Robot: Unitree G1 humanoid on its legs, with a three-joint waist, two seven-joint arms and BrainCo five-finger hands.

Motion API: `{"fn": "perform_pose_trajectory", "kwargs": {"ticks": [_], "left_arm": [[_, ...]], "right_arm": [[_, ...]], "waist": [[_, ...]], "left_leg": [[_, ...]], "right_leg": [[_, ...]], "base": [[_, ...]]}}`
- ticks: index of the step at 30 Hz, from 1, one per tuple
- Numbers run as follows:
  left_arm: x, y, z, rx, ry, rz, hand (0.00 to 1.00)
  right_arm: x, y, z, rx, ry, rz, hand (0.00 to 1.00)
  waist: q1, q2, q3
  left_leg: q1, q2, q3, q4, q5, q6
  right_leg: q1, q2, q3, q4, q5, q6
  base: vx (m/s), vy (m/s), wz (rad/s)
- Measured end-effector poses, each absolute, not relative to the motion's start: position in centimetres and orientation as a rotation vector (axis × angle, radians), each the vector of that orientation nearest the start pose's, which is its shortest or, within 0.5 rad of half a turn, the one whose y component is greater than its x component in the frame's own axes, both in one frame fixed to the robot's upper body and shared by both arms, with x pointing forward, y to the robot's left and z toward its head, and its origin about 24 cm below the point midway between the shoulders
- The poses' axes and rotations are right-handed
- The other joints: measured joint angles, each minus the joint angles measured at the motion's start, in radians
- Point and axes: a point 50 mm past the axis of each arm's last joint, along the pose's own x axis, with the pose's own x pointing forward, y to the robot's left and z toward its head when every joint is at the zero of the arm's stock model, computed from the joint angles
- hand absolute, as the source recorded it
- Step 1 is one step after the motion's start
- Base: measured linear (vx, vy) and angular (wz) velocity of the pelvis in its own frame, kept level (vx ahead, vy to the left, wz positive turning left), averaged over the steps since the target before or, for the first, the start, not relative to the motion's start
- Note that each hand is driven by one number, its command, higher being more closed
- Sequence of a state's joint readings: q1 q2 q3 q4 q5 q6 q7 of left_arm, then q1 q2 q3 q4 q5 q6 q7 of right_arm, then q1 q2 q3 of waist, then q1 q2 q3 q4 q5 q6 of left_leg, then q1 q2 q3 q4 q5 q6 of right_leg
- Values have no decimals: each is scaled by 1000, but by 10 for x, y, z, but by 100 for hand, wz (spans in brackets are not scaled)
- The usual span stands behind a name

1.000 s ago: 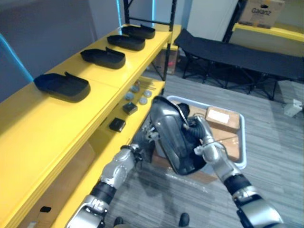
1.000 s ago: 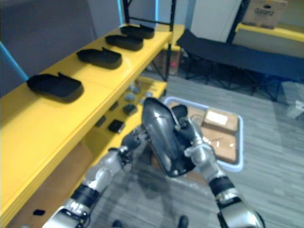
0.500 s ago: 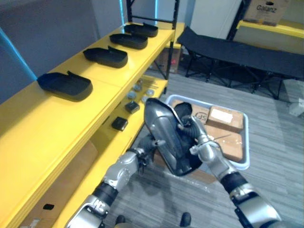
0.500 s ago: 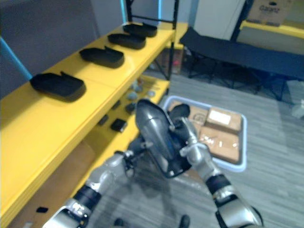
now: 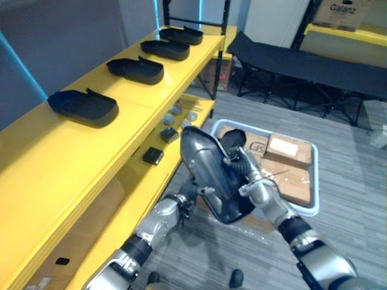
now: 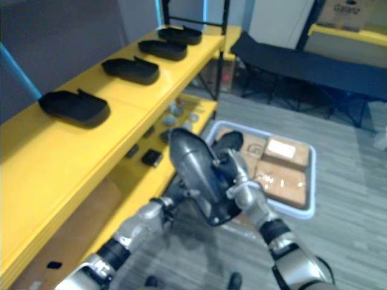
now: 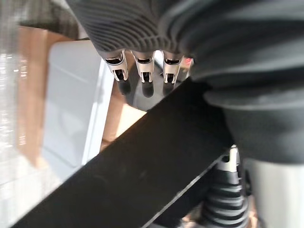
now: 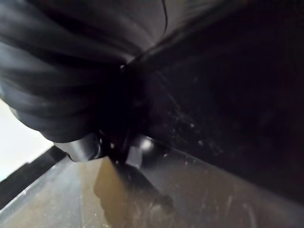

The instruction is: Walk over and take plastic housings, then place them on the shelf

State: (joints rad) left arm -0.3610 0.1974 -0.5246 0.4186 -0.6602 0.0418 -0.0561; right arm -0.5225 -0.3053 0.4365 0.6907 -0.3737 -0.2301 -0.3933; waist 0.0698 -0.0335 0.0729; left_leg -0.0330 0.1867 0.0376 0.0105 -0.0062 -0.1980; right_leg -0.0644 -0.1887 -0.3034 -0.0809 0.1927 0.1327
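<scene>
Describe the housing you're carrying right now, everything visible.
The housing is a glossy, dark grey, elongated plastic shell with rounded ends, its bulging outer face turned up toward the head camera. It is held in the air, tilted on end, beside the yellow shelf. The right hand is curled round its right edge; the left hand meets its lower left side.

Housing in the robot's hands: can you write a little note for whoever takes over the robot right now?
The right hand has its fingers curled round the rim of the held housing.
The left hand is at that housing's lower edge; its grip is unclear.
The held housing is in the air, tilted, beside the yellow shelf and near the white tray on the floor.
Done: four housings lie in a row on the top level.
Left: set this one on the bare stretch of that level.
</scene>
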Motion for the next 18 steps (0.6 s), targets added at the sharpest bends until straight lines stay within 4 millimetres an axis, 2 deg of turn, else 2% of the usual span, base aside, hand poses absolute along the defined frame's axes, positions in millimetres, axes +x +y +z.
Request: {"fn": "perform_pose_trajectory", "kwargs": {"ticks": [1, 10, 18], "left_arm": [[289, 67, 16, -265, 278, -494, 100], [292, 69, 23, -401, 228, -414, 100], [294, 72, 25, -417, 210, -355, 100]], "right_arm": [[332, -131, 45, -814, -216, 90, 100], [328, -123, 41, -649, -188, 7, 100], [327, -116, 43, -564, -183, -22, 100]], "waist": [[0, 0, 0], [2, -4, 3], [1, -4, 3]], "left_leg": [[0, 0, 0, 1, 0, 1], [15, 1, 1, 3, -4, 1], [15, 2, 2, 3, -6, 0]], "right_leg": [[1, 0, 0, 0, 0, 0], [16, 1, 1, -9, -4, -2], [15, 1, 1, -9, -5, -1]], "base": [[0, 0, 0], [0, 0, 0], [0, 0, 0]]}}
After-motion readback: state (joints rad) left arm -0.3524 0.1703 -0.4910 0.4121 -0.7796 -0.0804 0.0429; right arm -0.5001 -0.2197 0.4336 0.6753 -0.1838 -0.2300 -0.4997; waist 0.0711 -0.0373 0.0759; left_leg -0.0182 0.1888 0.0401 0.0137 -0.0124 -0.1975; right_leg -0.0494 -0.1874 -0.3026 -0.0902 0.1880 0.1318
